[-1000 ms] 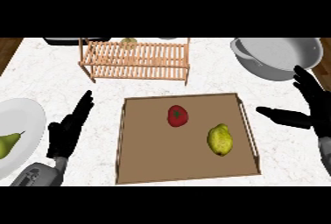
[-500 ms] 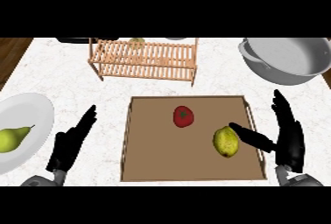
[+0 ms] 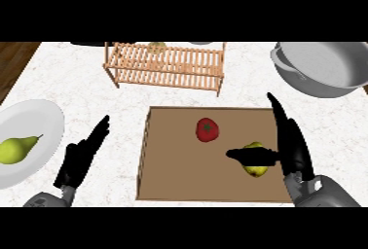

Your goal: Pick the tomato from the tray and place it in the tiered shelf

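A red tomato [image 3: 207, 129] lies in the upper middle of the brown wooden tray [image 3: 165, 180]. The slatted wooden tiered shelf [image 3: 167, 66] stands behind the tray near the counter's far edge. My right hand [image 3: 291, 141] is open over the tray's right side, fingers straight and pointing away, thumb stretched left across a yellow lemon [image 3: 254, 167]. It is to the right of the tomato and apart from it. Left of the tray, my left hand [image 3: 82, 156] rests open on the counter.
A white plate [image 3: 28, 127] with a green pear [image 3: 17, 149] sits at the left edge. A grey metal pot [image 3: 325, 68] stands at the back right. A greenish item [image 3: 156, 46] shows behind the shelf.
My right hand has moved left from beyond the tray's right rim to over the tray, its thumb now across the lemon. The view has shifted a little. The left hand stays put.
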Controlling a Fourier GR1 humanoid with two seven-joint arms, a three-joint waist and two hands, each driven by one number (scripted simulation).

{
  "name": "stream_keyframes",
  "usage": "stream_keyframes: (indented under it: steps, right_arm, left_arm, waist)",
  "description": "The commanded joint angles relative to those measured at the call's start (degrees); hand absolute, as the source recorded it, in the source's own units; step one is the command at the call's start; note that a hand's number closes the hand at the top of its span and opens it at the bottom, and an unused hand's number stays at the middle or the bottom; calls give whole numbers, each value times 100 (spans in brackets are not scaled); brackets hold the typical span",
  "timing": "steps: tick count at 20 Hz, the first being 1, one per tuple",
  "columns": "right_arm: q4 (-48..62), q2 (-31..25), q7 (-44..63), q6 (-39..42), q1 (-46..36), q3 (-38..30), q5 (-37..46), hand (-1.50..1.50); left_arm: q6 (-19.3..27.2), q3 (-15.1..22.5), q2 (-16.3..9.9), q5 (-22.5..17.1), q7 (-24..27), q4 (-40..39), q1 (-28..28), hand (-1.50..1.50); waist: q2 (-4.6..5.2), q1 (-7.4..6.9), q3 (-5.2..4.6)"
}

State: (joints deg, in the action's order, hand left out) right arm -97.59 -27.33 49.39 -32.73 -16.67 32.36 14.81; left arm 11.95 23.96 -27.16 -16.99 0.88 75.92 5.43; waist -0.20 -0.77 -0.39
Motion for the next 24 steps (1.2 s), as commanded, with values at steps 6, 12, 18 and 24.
stream_keyframes:
  steps: [6, 12, 18, 24]
  right_arm:
    - [884, -580, 2832, 2289, -1717, 696, 915, -150]
    - [1807, 848, 3572, 2714, -2591, 916, 1067, -150]
    - [2970, 1751, 3582, 2896, -2961, 597, 892, -150]
    - [3839, 2390, 3583, 2914, -3128, 439, 1113, -150]
  left_arm:
    - [-56, 118, 150, 73, 4, -36, 50, 0]
    - [-82, 101, 65, 172, -64, 67, 45, 0]
    - [-104, -115, 61, 57, -47, 58, 42, 0]
    - [-150, -158, 2, 126, -13, 33, -45, 0]
  waist:
    - [3, -193, -28]
    - [10, -150, 16]
    - [8, -79, 21]
    - [-10, 20, 27]
